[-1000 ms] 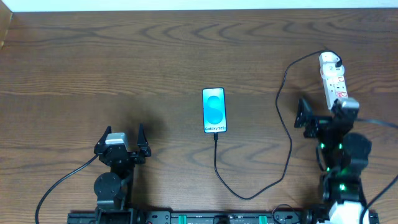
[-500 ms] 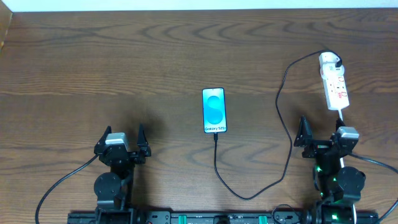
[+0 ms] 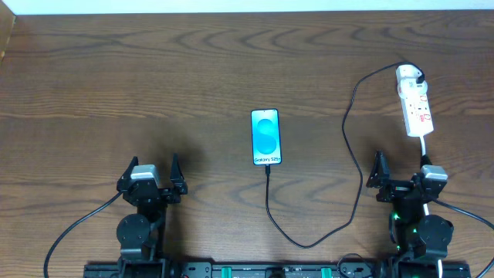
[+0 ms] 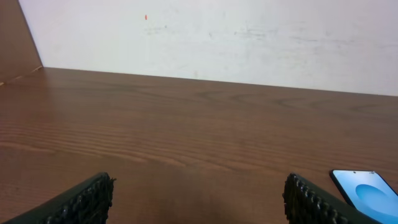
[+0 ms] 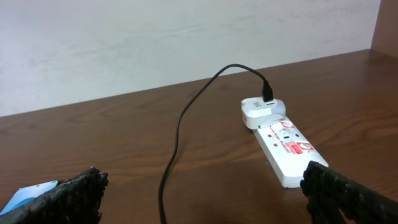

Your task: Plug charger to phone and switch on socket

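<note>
Right gripper (image 3: 404,176), wide open and empty, has backed to lower right, off the white elongated power strip (image 3: 415,108) — switching looks done.

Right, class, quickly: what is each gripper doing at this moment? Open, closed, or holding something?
Left gripper: open, holding nothing.
Right gripper: open, holding nothing.
</note>
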{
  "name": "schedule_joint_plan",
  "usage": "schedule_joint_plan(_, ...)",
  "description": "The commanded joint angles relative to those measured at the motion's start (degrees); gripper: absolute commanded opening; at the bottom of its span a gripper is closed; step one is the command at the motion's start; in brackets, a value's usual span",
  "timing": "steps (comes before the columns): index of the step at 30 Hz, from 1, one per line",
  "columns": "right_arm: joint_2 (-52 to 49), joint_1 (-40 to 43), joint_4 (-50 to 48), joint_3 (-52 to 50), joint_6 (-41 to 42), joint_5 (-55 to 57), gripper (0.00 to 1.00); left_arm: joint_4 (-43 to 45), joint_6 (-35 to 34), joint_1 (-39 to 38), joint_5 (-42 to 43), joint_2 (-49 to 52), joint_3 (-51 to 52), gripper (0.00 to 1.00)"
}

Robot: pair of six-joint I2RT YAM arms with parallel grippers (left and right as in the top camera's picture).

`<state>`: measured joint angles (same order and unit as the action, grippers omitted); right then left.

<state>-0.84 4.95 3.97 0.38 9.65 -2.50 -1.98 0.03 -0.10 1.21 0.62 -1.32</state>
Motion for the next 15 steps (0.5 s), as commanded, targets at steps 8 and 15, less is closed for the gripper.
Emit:
schedule_joint_plan(8, 0.57, -0.55, 0.35, -0.07, -11.43, 0.44, 0.99, -2.12, 0.17, 0.2, -0.35, -0.39, 1.09, 0.87)
schedule_joint_plan(15, 0.57, -0.55, 0.35, -0.07, -14.49, 0.46, 0.99, -2.12, 0.17, 0.2, -0.35, -0.39, 1.09, 0.87)
